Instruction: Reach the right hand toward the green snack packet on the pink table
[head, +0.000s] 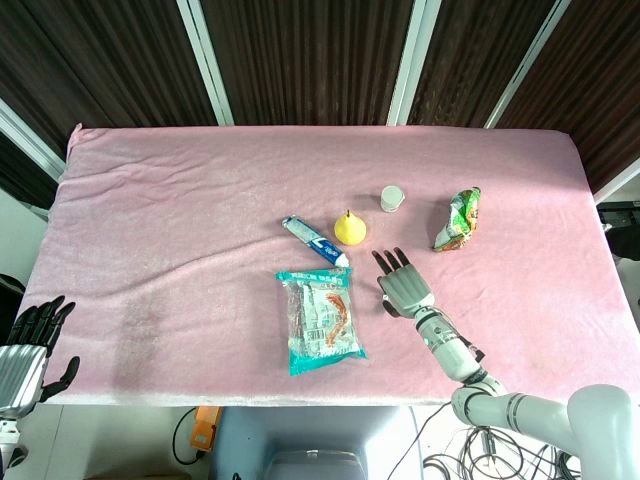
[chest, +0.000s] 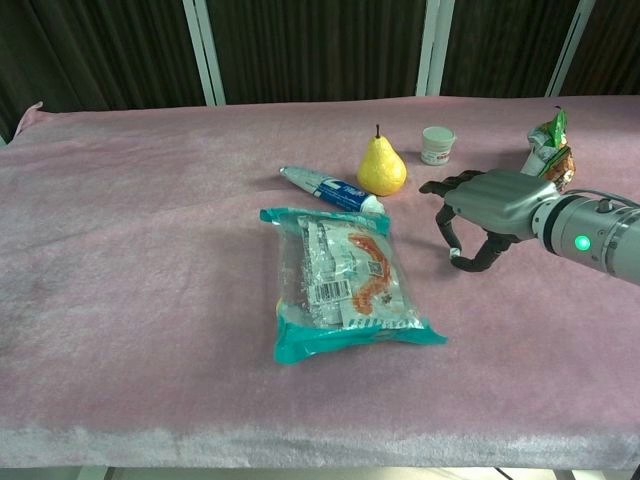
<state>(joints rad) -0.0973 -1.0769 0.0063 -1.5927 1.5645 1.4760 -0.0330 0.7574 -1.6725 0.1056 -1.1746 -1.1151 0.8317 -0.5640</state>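
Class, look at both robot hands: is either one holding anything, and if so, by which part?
A small white die is held. The right hand hovers over the pink table with curled fingertips pinching it; the left hand hangs off the table's edge, empty.

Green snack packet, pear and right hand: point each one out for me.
green snack packet (head: 458, 219), head view, middle of the crumpled bag.
pear (chest: 381, 169), chest view, its yellow belly.
right hand (chest: 480, 205), chest view, back of the hand.

Pink table (head: 180, 200) carrying, mid-right: teal snack bag (head: 320, 320), toothpaste tube (head: 314, 240), pear (head: 349, 229), small white cup (head: 392, 198); green snack packet (head: 458, 220) lying nearer right edge.
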